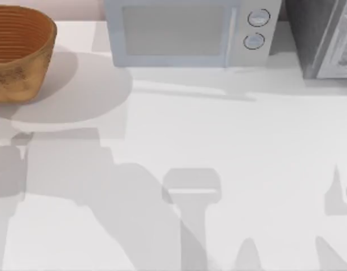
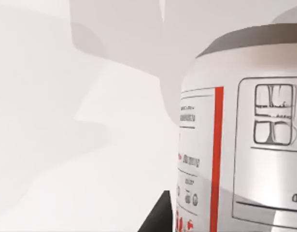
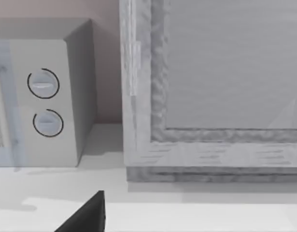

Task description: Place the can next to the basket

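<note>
Basket (image 1: 18, 53) sits at the surface's (image 1: 218, 147) far left corner. Can (image 2: 240, 145) is right up against the left wrist camera, over the surface. Can't tell either tool's opening or hold.

The basket (image 1: 18, 53) is occupying the far left corner of the worktop (image 1: 218, 147). A microwave (image 1: 187, 31) is standing along the back edge, blocking the middle, and a grey box-like appliance (image 1: 325, 36) is closing off the far right corner. A narrow gap is lying open between basket and microwave. The whole near and central span of the worktop is lying open for passing.
</note>
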Available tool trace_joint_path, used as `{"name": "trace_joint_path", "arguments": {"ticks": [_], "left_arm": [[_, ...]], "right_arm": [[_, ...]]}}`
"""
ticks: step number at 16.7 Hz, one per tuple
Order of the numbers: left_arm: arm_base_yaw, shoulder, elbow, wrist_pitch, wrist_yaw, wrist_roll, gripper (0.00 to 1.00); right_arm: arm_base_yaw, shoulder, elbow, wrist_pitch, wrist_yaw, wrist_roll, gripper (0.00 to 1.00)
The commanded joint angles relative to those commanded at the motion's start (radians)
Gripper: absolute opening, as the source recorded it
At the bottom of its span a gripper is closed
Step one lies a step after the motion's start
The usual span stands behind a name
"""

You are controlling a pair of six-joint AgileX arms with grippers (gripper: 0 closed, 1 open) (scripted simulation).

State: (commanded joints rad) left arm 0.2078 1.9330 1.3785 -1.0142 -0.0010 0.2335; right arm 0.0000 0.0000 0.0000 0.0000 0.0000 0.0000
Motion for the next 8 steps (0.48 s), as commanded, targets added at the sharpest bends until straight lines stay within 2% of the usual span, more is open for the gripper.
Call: {"name": "trace_joint_path", "arguments": {"ticks": [8], "left_arm": [[0.000,0.000,0.000,0.000,0.000,0.000,0.68]], "right_arm": [[0.000,0.000,0.000,0.000,0.000,0.000,1.00]]}}
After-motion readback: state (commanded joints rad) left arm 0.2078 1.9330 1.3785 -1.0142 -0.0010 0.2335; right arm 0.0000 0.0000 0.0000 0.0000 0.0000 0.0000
